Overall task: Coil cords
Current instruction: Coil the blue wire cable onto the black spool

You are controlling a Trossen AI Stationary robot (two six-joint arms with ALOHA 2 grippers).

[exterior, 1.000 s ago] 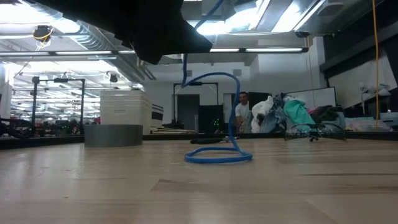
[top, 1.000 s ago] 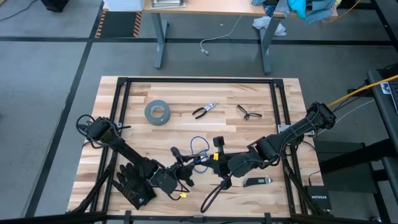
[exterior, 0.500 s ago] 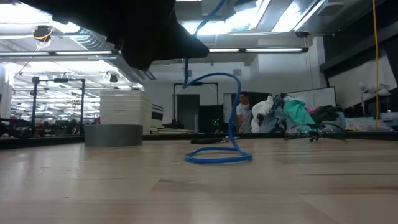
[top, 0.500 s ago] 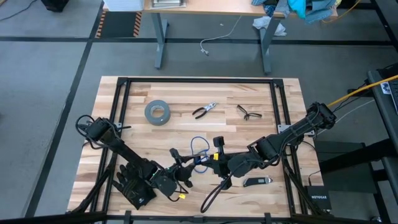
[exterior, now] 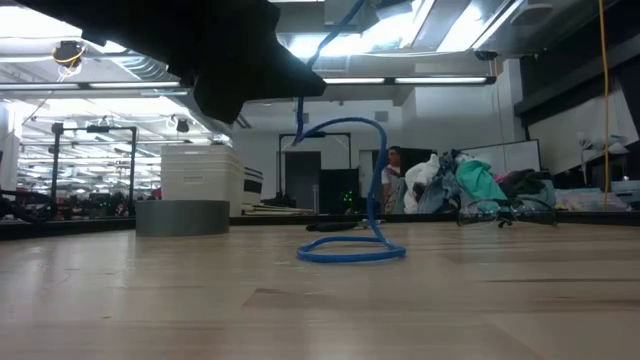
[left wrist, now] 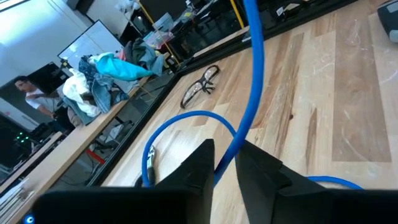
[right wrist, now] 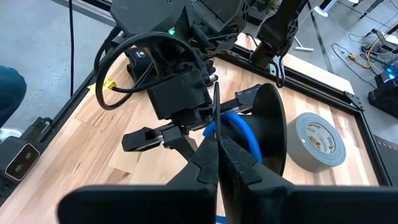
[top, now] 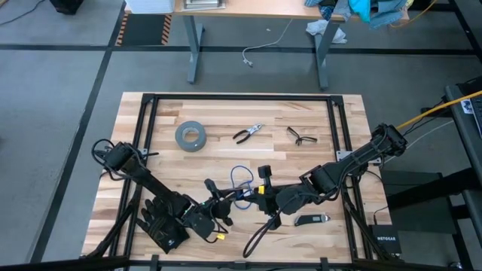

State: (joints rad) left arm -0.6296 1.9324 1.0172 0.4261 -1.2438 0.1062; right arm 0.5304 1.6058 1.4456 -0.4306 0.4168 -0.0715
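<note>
The cords (top: 241, 181) lie mid-surface as a loose blue loop – the left hand (left wrist: 225, 163) is closing around one strand, the right hand (right wrist: 219, 152) is clamped shut on another – and a pull too hard could spring the coil open.

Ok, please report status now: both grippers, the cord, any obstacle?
Left gripper closing around blue cord. Right gripper shut on cord near the loop. Loop on table. Nothing blocking.
</note>
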